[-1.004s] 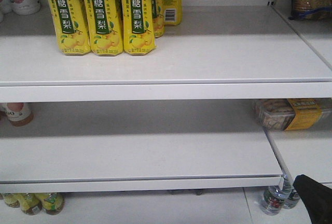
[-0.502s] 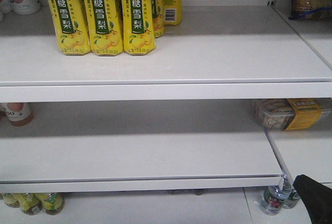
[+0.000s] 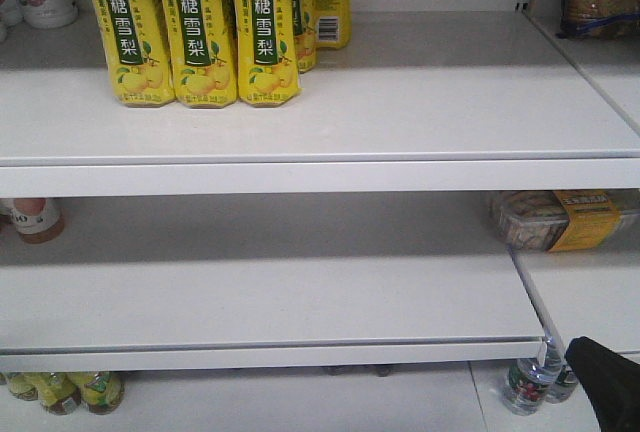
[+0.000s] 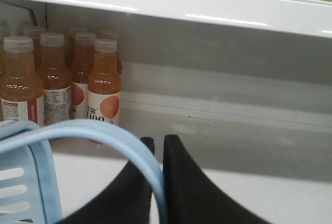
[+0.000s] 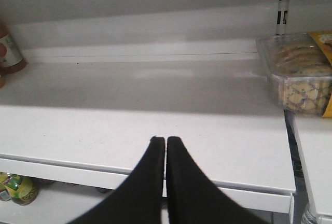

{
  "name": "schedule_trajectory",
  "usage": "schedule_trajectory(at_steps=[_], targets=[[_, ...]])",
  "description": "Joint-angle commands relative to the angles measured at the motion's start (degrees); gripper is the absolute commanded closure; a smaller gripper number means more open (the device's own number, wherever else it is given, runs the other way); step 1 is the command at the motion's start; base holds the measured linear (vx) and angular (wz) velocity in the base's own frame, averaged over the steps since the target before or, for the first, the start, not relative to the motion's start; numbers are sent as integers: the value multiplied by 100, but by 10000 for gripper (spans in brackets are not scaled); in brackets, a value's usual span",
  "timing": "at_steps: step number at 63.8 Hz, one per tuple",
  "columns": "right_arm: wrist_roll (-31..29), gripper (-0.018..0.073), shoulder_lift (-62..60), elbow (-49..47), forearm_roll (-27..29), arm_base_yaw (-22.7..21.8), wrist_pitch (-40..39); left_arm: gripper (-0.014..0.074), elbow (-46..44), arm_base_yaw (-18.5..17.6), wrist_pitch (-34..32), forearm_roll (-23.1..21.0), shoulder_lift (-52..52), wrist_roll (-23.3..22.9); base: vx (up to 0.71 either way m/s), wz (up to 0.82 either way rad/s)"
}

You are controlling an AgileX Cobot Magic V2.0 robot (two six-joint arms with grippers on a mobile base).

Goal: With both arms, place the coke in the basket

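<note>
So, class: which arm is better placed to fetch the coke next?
Right: its fingers are shut on nothing, free to reach. The left fingers are clamped on the basket handle. No coke is in view.

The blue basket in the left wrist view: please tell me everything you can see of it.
Only a part of the basket shows, at the lower left. It looks like light blue plastic, with a slotted wall. Its flat band handle arches up and runs down between the closed fingers of the left gripper, which pinch it. Its inside is out of view.

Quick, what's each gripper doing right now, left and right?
Left gripper: shut on the basket handle.
Right gripper: shut, holding nothing.
</note>
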Motion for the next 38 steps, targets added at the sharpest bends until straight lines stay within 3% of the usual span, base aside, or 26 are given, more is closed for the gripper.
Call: schedule_trajectory(at_steps=[1,20,27,38], targets=[[-71,564,34,-152,-183,-16,-29,603,10,-12,-869,214,-122,288,0,0],[-143,564,34,-152,-383,-16,-45,603,10,-12,-869,214,-122,288,0,0],[126,564,34,-152,-1139,-16,0,603,10,-12,-869,214,-122,288,0,0],[1470,564,41,-152,-2337,-347,77,603,10,-12,-869,214,-122,288,0,0]])
